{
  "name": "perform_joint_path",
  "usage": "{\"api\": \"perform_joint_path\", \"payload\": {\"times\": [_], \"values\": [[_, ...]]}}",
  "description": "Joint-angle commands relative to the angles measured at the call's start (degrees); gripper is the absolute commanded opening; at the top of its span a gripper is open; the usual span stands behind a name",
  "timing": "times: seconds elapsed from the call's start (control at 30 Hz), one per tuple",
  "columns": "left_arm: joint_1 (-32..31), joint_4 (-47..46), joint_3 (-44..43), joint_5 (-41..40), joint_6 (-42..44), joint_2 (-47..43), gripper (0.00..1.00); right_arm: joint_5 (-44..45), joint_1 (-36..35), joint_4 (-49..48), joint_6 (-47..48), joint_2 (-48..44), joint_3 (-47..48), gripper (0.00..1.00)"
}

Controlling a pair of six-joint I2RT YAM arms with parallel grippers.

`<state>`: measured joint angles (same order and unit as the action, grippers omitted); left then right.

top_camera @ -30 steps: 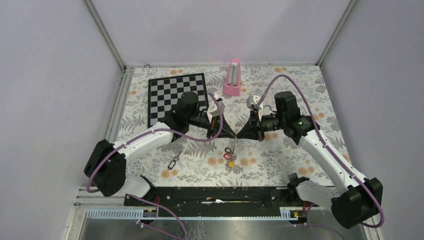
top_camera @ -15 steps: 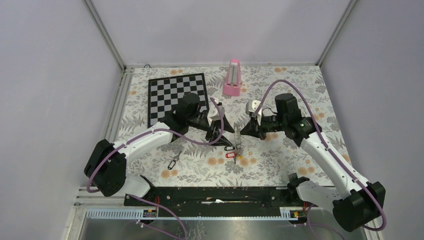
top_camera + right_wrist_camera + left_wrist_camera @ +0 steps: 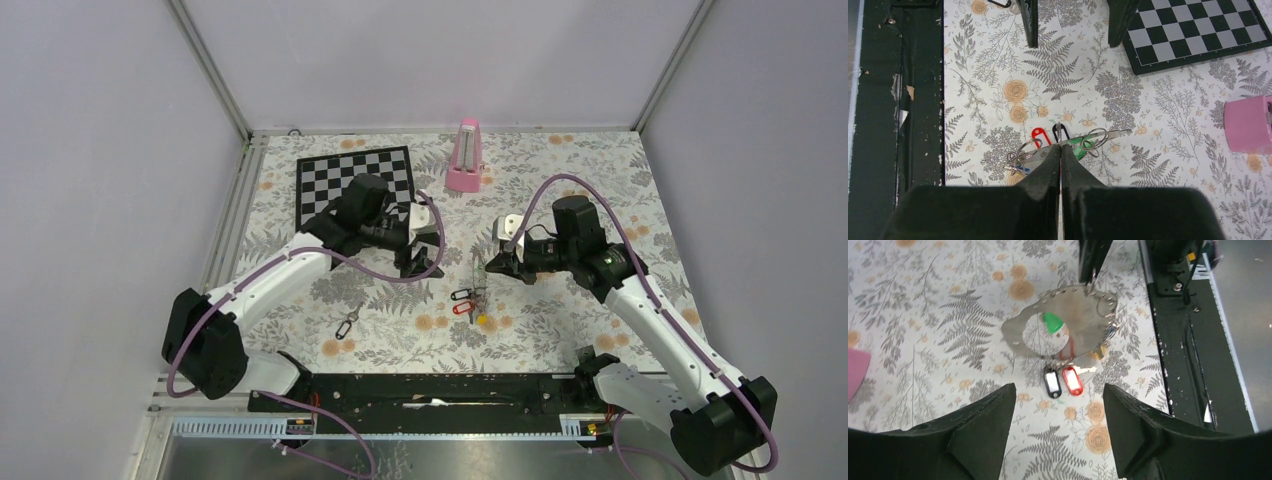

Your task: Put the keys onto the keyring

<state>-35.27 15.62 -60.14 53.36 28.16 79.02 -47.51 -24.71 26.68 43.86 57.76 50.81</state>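
Right gripper (image 3: 1060, 150): closed, pinching the keyring (image 3: 1080, 310) by its top, upright well above the table (image 3: 560, 200).
Left gripper (image 3: 1059, 390): open, empty, left of the ring.
Done: green, red, black keys (image 3: 1072, 381) clustered at the ring, seemingly threaded.
Remaining: one key (image 3: 347, 323) lying well apart.

Checkered board (image 3: 330, 180) and pink metronome (image 3: 466, 157) on floral tablecloth (image 3: 590, 170).
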Motion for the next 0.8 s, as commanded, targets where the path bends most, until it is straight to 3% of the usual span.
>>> {"api": "perform_joint_path", "payload": {"times": [0.0,0.27,0.47,0.77], "values": [[2.1,8.8,-3.3,-5.2,4.4,-4.1,0.72,-1.8,-0.5,-1.9,-4.3,-0.9,0.2,0.00],[7.7,21.7,-1.2,-14.6,7.5,-9.8,0.82,-0.8,-0.4,0.0,-10.0,-0.3,0.5,0.00],[9.9,34.8,1.2,-26.3,11.2,-8.2,0.82,-0.2,0.5,-4.0,-14.2,-0.5,-3.2,0.00],[11.9,38.1,9.0,-39.0,4.9,-2.9,0.78,-0.7,2.6,-5.9,-15.2,0.6,-5.2,0.00]]}}
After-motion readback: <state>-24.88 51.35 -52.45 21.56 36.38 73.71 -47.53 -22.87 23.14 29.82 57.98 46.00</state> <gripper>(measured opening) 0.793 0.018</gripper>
